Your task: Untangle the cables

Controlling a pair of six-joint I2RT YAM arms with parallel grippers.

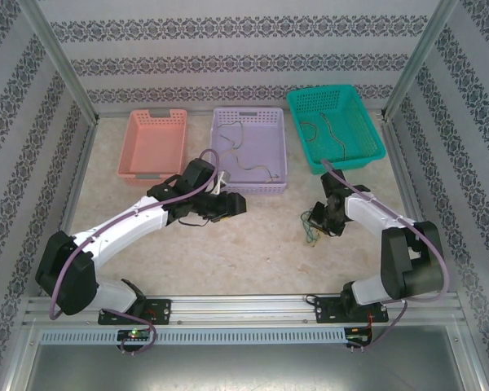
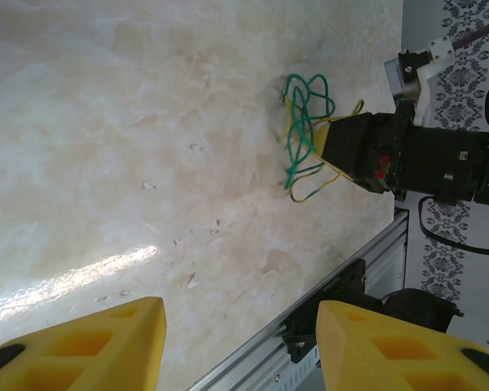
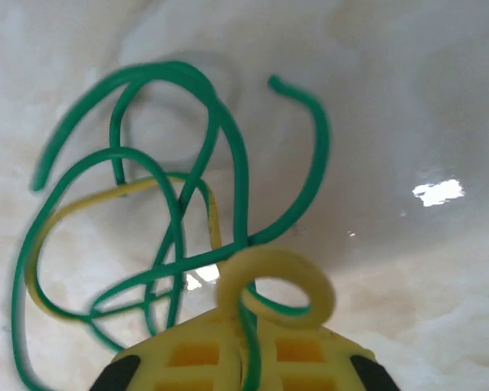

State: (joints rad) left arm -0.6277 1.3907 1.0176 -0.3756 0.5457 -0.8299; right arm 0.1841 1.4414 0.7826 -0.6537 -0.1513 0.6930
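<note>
A tangle of green cable [image 3: 236,163] and yellow cable [image 3: 318,289] lies on the marble table, right of centre [image 1: 309,229]. My right gripper [image 3: 244,362] is shut on it: a yellow loop and a green strand come out from between the closed yellow fingers. In the left wrist view the same tangle [image 2: 303,122] lies beside the right gripper [image 2: 342,151]. My left gripper [image 2: 240,346] hangs open over bare table near the lavender basket, well left of the tangle [image 1: 232,204], with nothing between its fingers [image 2: 98,342].
Three baskets stand along the back: pink [image 1: 152,122], lavender [image 1: 248,187] holding a thin cable [image 1: 232,134], and teal [image 1: 373,134] holding dark cables [image 1: 330,130]. An aluminium rail [image 1: 244,305] runs along the near edge.
</note>
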